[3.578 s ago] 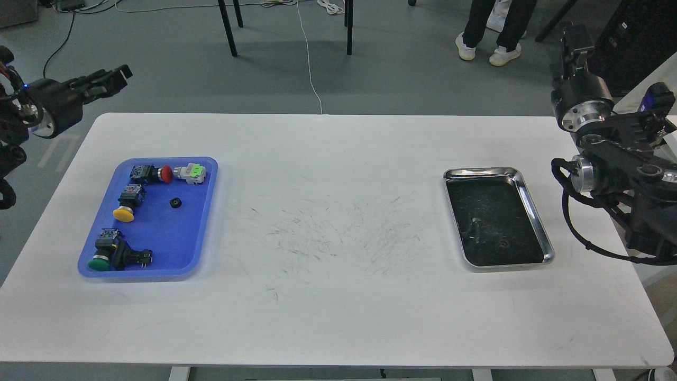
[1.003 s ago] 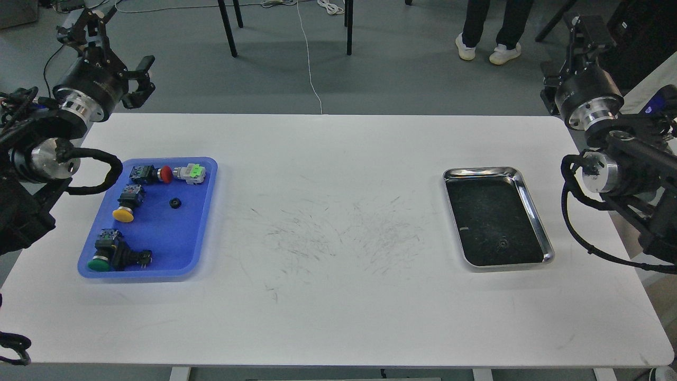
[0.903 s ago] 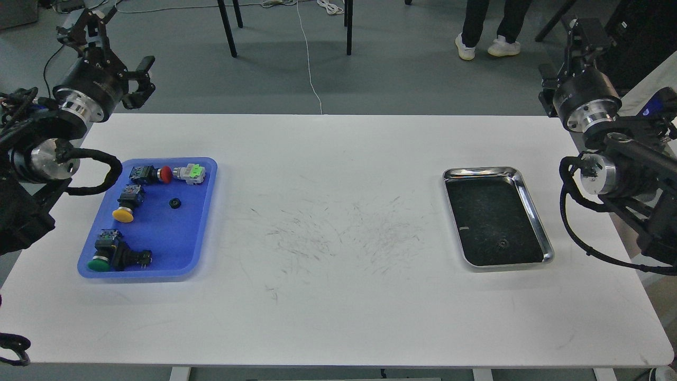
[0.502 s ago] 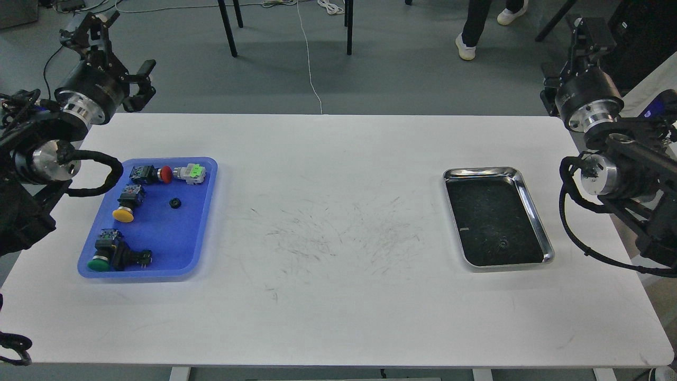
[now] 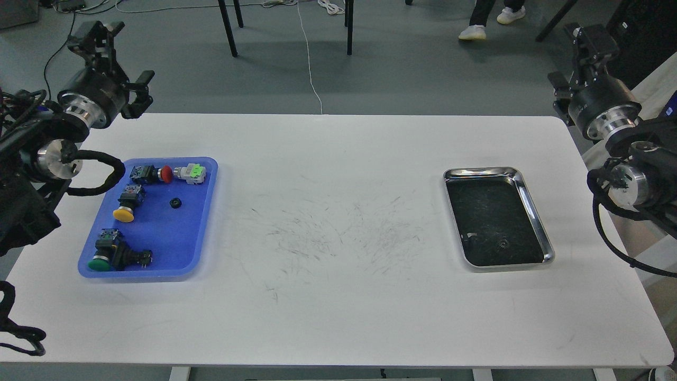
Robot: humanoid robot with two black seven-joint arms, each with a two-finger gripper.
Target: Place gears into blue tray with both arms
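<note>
The blue tray (image 5: 158, 248) lies on the left of the white table. One small black gear (image 5: 175, 202) rests in it, among several push-button switches. A second gear (image 5: 501, 244) lies in the near part of the steel tray (image 5: 535, 214) on the right. My left gripper (image 5: 96, 33) is raised beyond the table's back left corner, well behind the blue tray. My right gripper (image 5: 591, 38) is raised past the back right corner, behind the steel tray. Both are dark and point away, their fingers spread wide open. Nothing shows in either.
In the blue tray are a red-capped switch (image 5: 165, 173), a pale green one (image 5: 193, 172), a yellow one (image 5: 123, 214) and a green one (image 5: 98, 263). Chair legs (image 5: 228, 29), a floor cable (image 5: 309, 63) and a person's feet (image 5: 472, 33) are behind the table.
Both arms rose to the table's back corners earlier; since then the right arm has drifted right and the left gripper slightly right. Gears and trays have not moved. The person stepped back.
</note>
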